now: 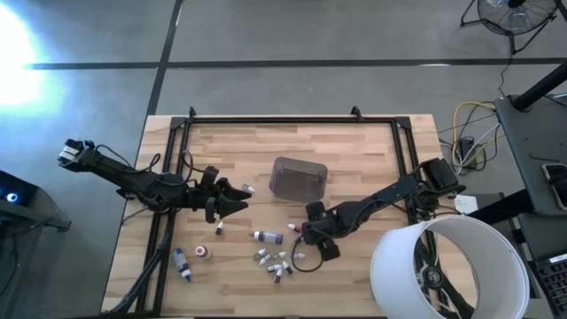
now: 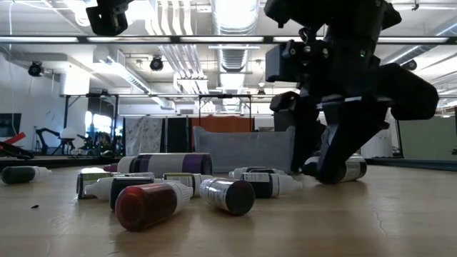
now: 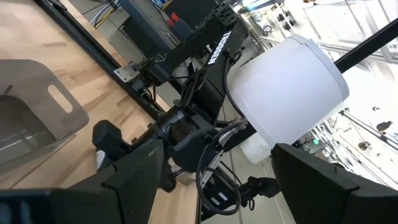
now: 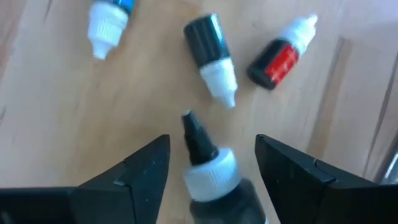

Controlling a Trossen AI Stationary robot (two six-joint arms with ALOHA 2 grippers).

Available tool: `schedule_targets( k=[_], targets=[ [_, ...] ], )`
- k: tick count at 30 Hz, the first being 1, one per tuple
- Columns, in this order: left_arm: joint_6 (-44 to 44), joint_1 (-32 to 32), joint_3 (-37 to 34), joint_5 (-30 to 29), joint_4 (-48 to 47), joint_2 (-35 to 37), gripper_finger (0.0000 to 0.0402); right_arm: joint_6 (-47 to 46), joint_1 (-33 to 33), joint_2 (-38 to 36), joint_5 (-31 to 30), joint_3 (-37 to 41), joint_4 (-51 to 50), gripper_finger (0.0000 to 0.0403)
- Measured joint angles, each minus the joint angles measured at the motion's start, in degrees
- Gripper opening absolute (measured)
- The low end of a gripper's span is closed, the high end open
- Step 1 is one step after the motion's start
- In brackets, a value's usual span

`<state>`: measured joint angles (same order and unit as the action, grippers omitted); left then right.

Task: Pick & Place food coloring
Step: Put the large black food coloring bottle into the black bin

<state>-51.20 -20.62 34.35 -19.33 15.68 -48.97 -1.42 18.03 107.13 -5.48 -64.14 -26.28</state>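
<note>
Food coloring bottles (image 1: pixel 274 260): about a dozen, lying scattered on the near part of the wooden surface (image 1: pixel 354 159); one dark bottle with white collar (image 4: pixel 214 177) lies between the right gripper's (image 1: pixel 309 246) open jaws, not gripped. Grey tub (image 1: pixel 299 179): mid-surface, beyond the bottles. Left gripper (image 1: pixel 232 199): left of the tub, jaws open, holding nothing.

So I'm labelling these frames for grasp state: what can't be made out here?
- Whether the right end effector touches the bottle between its open fingers: the right wrist view cuts the bottle off at the edge.
- Labels on the lying bottles: blurred in the low view.
- What lies below the left end effector: its wrist view looks elsewhere.
</note>
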Motion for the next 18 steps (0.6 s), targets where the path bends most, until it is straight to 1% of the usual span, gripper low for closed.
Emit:
schedule_targets(
  k=[5,10,14,18],
  targets=[
    [-0.13,0.00,0.00,0.00,0.04,0.00,0.0275,1.64,-0.03,0.00,-0.04,0.33,-1.23,0.0212],
    [-0.17,-0.07,-0.02,0.00,0.18,0.00,0.0275,4.52,0.02,-0.03,0.00,1.14,-1.80,0.0210],
    [-0.22,-0.07,-0.02,0.00,0.17,0.00,0.0275,9.20,0.02,-0.04,0.01,1.14,-1.44,0.0206],
    [-0.22,-0.07,-0.02,0.00,0.14,0.00,0.0275,12.94,-0.01,-0.04,0.18,1.27,-1.58,0.0185]
  ],
)
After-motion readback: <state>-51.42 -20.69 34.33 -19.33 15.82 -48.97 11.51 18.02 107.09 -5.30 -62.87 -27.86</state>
